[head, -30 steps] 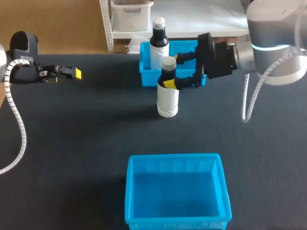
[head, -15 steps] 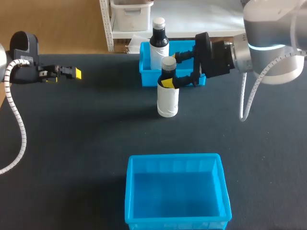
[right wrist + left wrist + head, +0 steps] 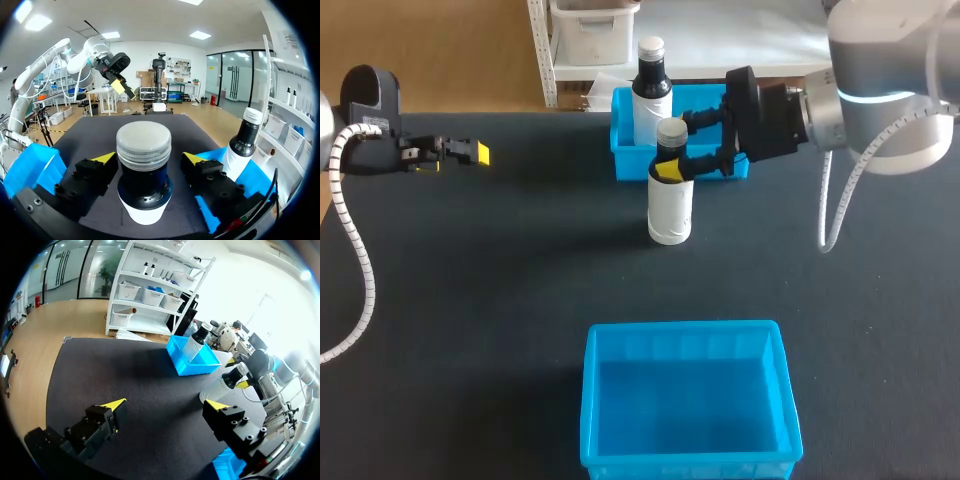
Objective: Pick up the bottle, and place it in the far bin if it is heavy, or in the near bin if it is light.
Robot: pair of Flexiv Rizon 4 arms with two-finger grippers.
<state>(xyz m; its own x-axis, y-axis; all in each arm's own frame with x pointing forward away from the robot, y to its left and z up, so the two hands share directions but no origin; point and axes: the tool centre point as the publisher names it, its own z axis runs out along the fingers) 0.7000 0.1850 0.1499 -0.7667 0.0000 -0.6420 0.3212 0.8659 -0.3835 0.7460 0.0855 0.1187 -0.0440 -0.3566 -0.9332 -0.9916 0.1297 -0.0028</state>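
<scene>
Head view: over the last second your right gripper (image 3: 678,145) has crept a little left and toward the far side. Its fingers now sit either side of the neck of the bottle (image 3: 670,210), one yellow tip on the near side, the other behind. The bottle has not shifted. It stands upright on the table (image 3: 500,280), just near of the far bin (image 3: 630,160), which already holds a second bottle (image 3: 651,90). So I judge you are set to close, but no weight test has begun. The right arm comes in level from the right, wrist turned so the fingers lie horizontal. The near bin (image 3: 685,462) lies well apart, at the near edge. Your left gripper (image 3: 455,155) hangs at the far left, away from everything.

Left wrist view: the left gripper (image 3: 166,405) is spread wide with nothing between its fingers. The bottle (image 3: 220,387) stands well ahead of it.

Right wrist view: the right gripper (image 3: 149,157) straddles the bottle (image 3: 144,145) just under the cap. A gap shows beside one finger, so it is not gripping yet.
</scene>
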